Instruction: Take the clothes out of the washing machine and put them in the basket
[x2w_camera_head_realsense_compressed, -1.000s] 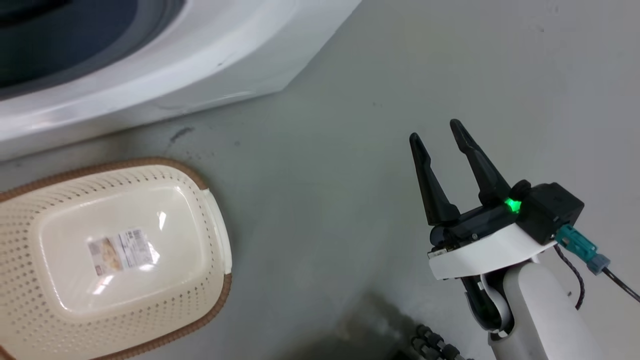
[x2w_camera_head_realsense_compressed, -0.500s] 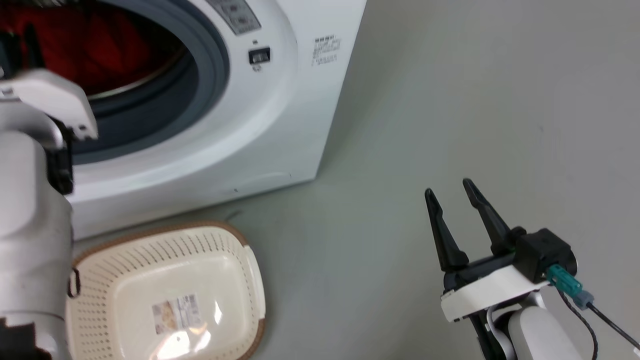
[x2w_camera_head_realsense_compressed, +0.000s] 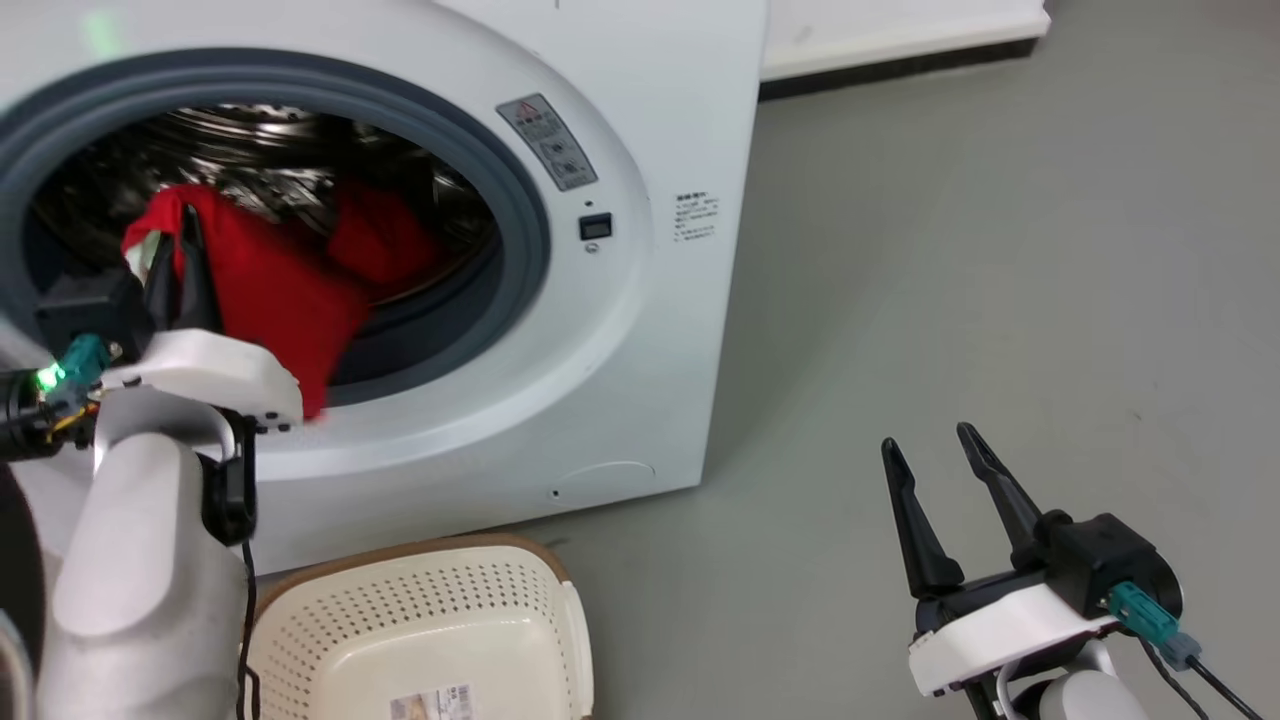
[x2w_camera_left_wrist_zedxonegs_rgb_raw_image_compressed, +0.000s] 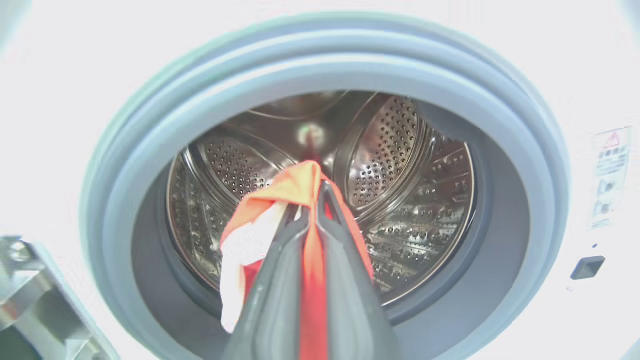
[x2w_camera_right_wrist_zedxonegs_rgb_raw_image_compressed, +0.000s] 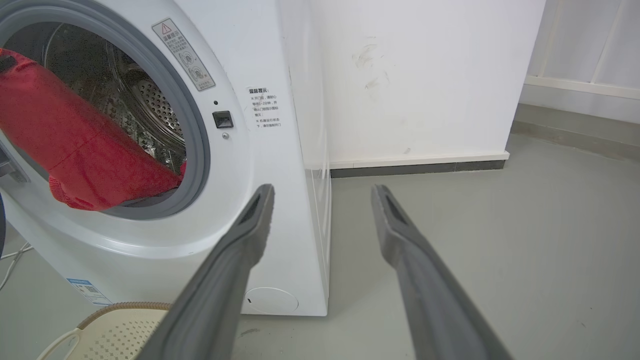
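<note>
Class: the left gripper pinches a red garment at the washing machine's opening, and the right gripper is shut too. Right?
No: the right gripper is open, as the right wrist view shows. The left gripper does pinch the red garment.

The basket runs off the bottom edge of the head view, its base sticker sliced in half. The red cloth hangs behind the left gripper and its white wrist shell, lower end in view. The print beside the door opening (far too small) can't be read. In the left wrist view the washer front is bleached out, detail lost.
</note>
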